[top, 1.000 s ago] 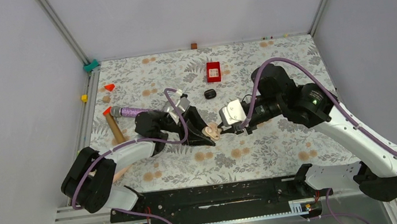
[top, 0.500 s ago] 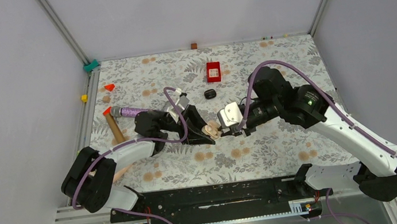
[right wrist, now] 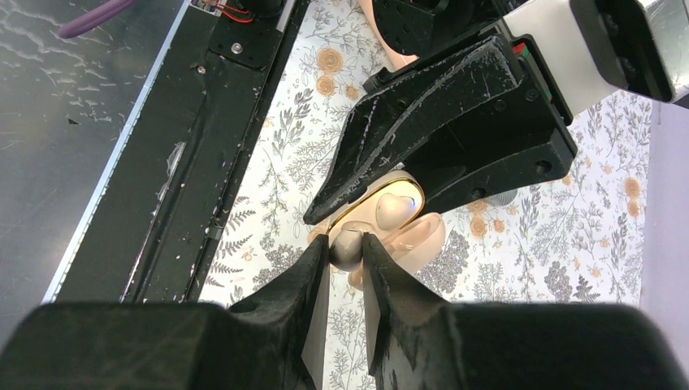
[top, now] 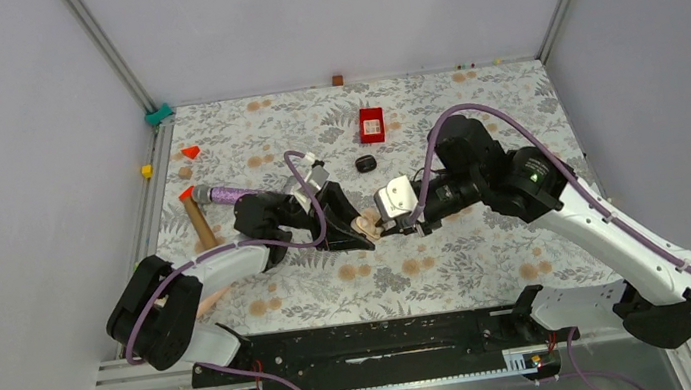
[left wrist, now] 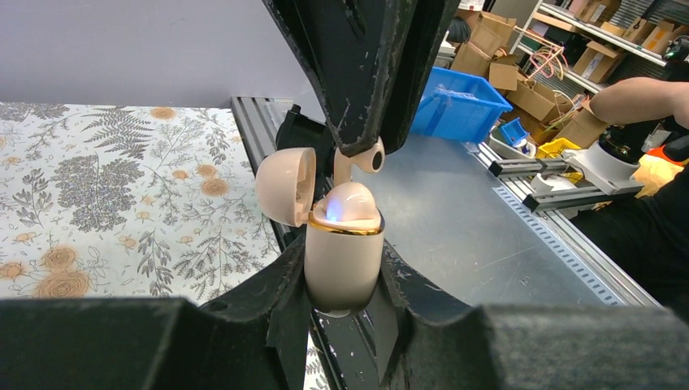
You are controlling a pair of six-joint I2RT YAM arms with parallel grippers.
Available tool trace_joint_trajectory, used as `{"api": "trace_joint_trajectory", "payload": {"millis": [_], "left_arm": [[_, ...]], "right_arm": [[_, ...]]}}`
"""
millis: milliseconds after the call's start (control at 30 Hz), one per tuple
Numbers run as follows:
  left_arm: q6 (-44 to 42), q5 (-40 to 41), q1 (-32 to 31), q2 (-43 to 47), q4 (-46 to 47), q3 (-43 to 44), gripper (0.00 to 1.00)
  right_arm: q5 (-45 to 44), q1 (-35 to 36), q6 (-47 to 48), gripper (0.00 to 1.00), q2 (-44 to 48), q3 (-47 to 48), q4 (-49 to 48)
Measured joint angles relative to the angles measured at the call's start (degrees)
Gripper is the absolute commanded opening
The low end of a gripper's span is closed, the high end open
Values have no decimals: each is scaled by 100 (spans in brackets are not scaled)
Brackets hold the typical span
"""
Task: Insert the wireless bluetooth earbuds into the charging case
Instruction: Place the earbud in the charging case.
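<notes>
The charging case [left wrist: 343, 260] in these frames is beige with a gold rim, not black. My left gripper [left wrist: 343, 280] is shut on its body and holds it off the table, its lid [left wrist: 286, 185] swung open. One beige earbud [left wrist: 349, 203] sits in the case under a blue light. My right gripper [right wrist: 346, 262] is shut on the second earbud [right wrist: 348, 242], whose head is at the case's rim [right wrist: 357, 213] beside the seated earbud [right wrist: 392, 208]. In the top view both grippers meet over the table's middle, left gripper [top: 357, 233], right gripper [top: 389, 227].
A small black oval thing [top: 365, 163] lies behind the grippers, with a red box [top: 372, 124] further back. At the left are a purple-handled tool [top: 220, 193], a wooden block [top: 197, 223] and two red cones [top: 190, 152]. A black rail [right wrist: 203, 138] runs along the near edge.
My right gripper has crept left, bringing its earbud closer to the open case. The left gripper and the case have stayed put.
</notes>
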State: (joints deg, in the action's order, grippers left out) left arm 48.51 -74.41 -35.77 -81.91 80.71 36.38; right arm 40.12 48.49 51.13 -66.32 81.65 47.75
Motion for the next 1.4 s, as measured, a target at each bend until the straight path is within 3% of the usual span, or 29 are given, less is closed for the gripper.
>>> {"api": "trace_joint_trajectory", "payload": {"millis": [600, 933, 1300, 1367, 1400], "left_arm": [[105, 68, 94, 0, -7, 2, 0], [107, 170, 125, 0, -2, 0, 0], [101, 219, 133, 0, 0, 2, 0], [101, 219, 133, 0, 0, 2, 0], [101, 219, 133, 0, 0, 0, 0]], "right_arm": [[-68, 66, -24, 27, -22, -195, -302], [-177, 127, -109, 47, -55, -234, -428], [-457, 140, -212, 50, -4, 382, -74], [-564, 140, -291, 64, 72, 398, -114], [-625, 140, -343, 91, 101, 391, -142]]}}
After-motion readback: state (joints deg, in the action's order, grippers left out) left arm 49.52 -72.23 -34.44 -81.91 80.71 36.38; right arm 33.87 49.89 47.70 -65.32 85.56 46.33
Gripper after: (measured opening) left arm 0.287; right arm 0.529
